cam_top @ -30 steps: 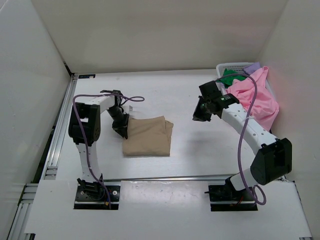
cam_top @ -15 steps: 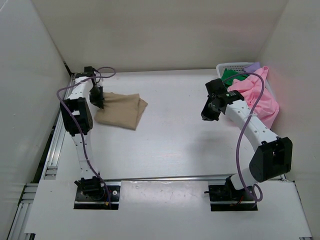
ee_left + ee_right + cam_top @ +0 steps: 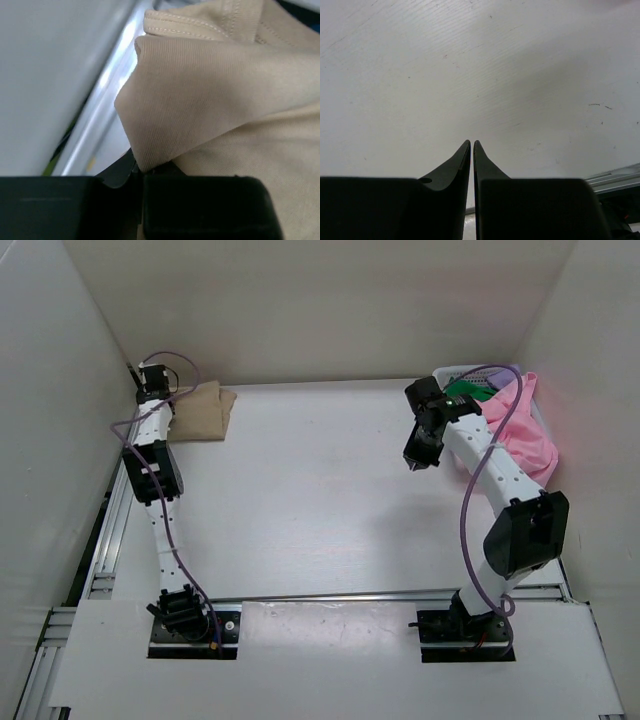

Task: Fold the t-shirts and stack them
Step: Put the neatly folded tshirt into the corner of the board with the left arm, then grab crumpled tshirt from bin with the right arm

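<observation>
1. Left arm. The left fingers [image 3: 200, 205] are closed on a fold of the tan t-shirt [image 3: 203, 410]. In the left wrist view the cloth is pinched between them, and a stitched hem shows along its upper edge.
2. Tan t-shirt position. It lies folded flat in the far-left corner of the tabletop [image 3: 320, 500]. Its left edge reaches the aluminium rail [image 3: 108, 530] that runs along the left wall [image 3: 60, 440].
3. Right arm. The right fingers [image 3: 454, 172] are drawn together to a hairline gap with nothing between them. They point down over bare tabletop, just left of the basket [image 3: 452, 371].
4. Right side. The pink t-shirt [image 3: 522, 435] drapes over the near rim of the basket in the far-right corner, and the green t-shirt [image 3: 462, 390] sits inside it.
5. Working room. A broad stretch of bare tabletop separates the tan t-shirt from the basket. Walls bound the tabletop on the left, far and right sides. The tan t-shirt sits tight in its corner, with room only toward the centre and the near edge.
</observation>
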